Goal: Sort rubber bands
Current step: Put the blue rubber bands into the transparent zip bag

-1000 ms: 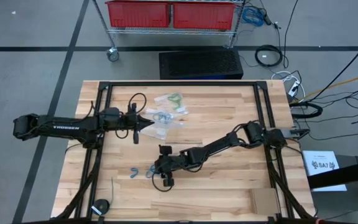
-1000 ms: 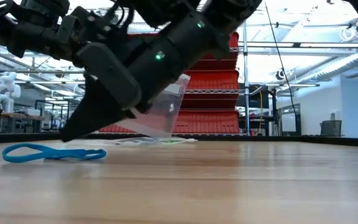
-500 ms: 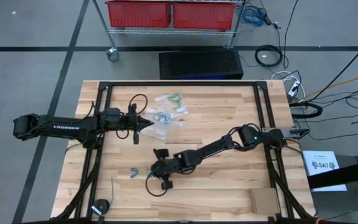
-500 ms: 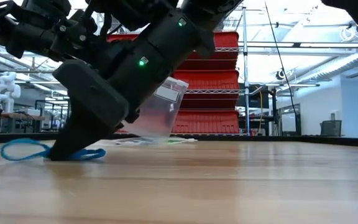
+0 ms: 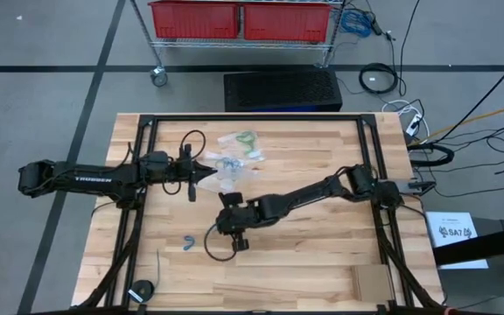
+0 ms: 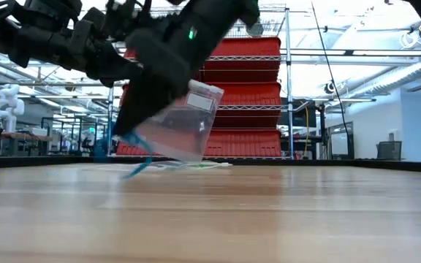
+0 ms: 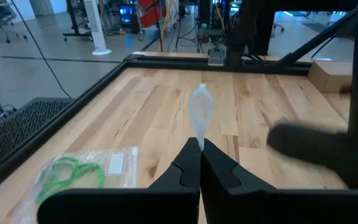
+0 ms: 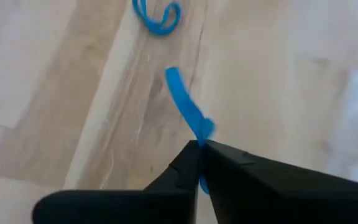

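My right gripper (image 8: 199,144) has just clenched on a bright blue rubber band (image 8: 188,111) and lifted it: a second ago my fingers stood apart over it as it lay flat on the wooden table (image 5: 322,254), and now it dangles from my closed tips, clear of the wood. In the high view that gripper (image 5: 226,229) has drawn back from the near-left patch toward the middle of the table. A second bright blue band (image 5: 186,242) lies behind on the boards, just left of where I picked. My left gripper (image 7: 200,144) has not moved; it hovers at the far left, pinched shut on the top edge of a clear zip bag (image 7: 201,111), holding it upright. Beside it on the table lies another zip bag (image 7: 86,173) with light green bands inside. I judge the pick is made, and the carry to the held bag comes next, though its mouth looks narrow and may not be open.
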Controlling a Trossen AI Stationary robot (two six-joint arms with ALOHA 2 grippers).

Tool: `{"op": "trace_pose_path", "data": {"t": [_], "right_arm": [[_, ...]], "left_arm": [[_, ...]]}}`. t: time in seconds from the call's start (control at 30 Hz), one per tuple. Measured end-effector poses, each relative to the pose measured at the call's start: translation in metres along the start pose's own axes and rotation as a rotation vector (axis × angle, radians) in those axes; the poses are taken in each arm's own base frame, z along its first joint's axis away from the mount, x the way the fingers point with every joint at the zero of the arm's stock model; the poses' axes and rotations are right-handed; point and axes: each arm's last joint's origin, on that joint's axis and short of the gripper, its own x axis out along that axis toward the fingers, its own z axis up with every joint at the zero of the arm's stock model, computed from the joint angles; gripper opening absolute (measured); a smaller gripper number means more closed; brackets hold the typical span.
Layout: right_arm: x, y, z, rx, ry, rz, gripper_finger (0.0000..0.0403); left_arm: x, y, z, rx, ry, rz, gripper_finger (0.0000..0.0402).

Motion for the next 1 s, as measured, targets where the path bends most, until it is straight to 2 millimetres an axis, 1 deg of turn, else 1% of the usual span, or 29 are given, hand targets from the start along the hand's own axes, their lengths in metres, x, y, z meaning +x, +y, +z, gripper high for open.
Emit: {"op": "trace_pose_path", "data": {"t": [0.07, 0.1, 0.17, 0.23, 0.37, 0.5, 0.6, 0.7, 0.77, 0.83, 0.9, 1.0], "right_arm": [[-0.011, -0.007, 0.004, 0.019, -0.007, -0.005, 0.001], [-0.013, -0.01, 0.005, 0.043, -0.005, -0.004, 0.001], [-0.01, -0.014, -0.001, 0.074, 0.035, 0.023, 0.0015], [-0.005, -0.016, -0.013, 0.092, 0.115, 0.041, 0.0026], [-0.007, -0.013, -0.019, 0.159, 0.185, 0.057, 0.0056], [-0.008, -0.011, -0.027, 0.215, 0.276, 0.053, 0.0097], [-0.008, -0.012, -0.028, 0.231, 0.284, 0.047, 0.0127], [-0.008, -0.01, -0.028, 0.21, 0.279, 0.051, 0.0146], [-0.004, -0.007, -0.03, 0.18, 0.281, 0.056, 0.0149], [0.002, -0.005, -0.04, 0.171, 0.316, 0.057, 0.0148], [0.01, -0.004, -0.046, 0.194, 0.323, 0.054, 0.0143], [0.013, -0.008, -0.052, 0.237, 0.343, 0.042, 0.013]], "left_arm": [[0.0, 0.0, 0.0, 0.0, -0.003, 0.003, 0.0], [0.0, 0.0, 0.0, 0.0, -0.002, 0.003, 0.0], [0.0, 0.0, 0.0, 0.0, -0.004, 0.004, 0.0], [0.0, 0.0, 0.001, 0.0, -0.008, 0.004, 0.0], [0.0, 0.0, 0.001, 0.0, -0.01, 0.006, 0.0], [0.0, 0.0, 0.001, 0.0, -0.01, 0.006, 0.0], [0.0, 0.0, 0.001, 0.007, -0.01, 0.006, 0.0], [0.0, 0.0, 0.001, 0.009, -0.01, 0.006, 0.0], [0.0, 0.0, 0.001, 0.009, -0.01, 0.006, 0.0], [0.0, 0.0, 0.001, 0.009, -0.01, 0.006, 0.0], [0.0, 0.0, 0.001, 0.009, -0.011, 0.006, 0.0], [0.0, 0.0, 0.001, 0.016, -0.011, 0.006, 0.0]]}}
